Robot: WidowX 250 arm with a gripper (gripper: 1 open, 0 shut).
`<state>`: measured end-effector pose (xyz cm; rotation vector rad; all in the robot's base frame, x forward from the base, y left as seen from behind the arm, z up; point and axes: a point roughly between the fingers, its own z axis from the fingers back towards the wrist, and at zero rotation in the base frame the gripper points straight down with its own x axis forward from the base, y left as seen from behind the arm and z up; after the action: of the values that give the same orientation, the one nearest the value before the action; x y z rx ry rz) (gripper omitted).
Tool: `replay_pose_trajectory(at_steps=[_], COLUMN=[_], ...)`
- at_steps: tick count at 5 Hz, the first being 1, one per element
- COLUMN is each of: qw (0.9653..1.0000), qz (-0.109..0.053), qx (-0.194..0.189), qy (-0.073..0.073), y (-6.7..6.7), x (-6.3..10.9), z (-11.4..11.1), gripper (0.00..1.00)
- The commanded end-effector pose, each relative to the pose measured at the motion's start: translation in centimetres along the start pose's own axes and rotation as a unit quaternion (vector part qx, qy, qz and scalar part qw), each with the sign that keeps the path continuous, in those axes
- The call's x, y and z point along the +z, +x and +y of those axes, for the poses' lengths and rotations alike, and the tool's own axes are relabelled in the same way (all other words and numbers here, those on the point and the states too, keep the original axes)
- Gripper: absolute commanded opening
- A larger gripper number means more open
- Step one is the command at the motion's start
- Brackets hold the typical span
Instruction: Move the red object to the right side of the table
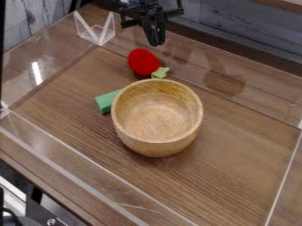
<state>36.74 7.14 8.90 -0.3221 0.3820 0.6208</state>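
- Behind the wooden bowl (158, 116), the red object (143, 60) lies on the table (236, 168): small, round, bright red, green leafy tip toward the right.
- Above it hangs the gripper (154, 37), apart from the fruit; whether its fingers are spread cannot be told.
- Beside the bowl's left rim peeks a green block (108, 101).

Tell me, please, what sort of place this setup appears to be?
Probably a robot test bench: a wood-grain table fenced by clear acrylic walls, a gripper above a red toy fruit and wooden bowl.

wooden bowl (158, 116) touching a flat green block (109, 101).
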Motion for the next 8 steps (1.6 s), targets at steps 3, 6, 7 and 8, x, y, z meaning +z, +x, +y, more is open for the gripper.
replay_pose_trajectory(at_steps=[3, 6, 7, 8], qw=[0.9992, 0.9988, 0.9993, 0.9998], qz=[-0.035, -0.036, -0.026, -0.013], qx=[0.012, 0.025, 0.019, 0.014], qy=[0.013, 0.023, 0.017, 0.010], y=[0.8, 1.6, 0.8, 0.0], x=[-0.3, -2.3, -1.1, 0.1], z=[0.6, 1.0, 0.7, 0.3], gripper=[1.00, 0.00, 0.00, 0.00])
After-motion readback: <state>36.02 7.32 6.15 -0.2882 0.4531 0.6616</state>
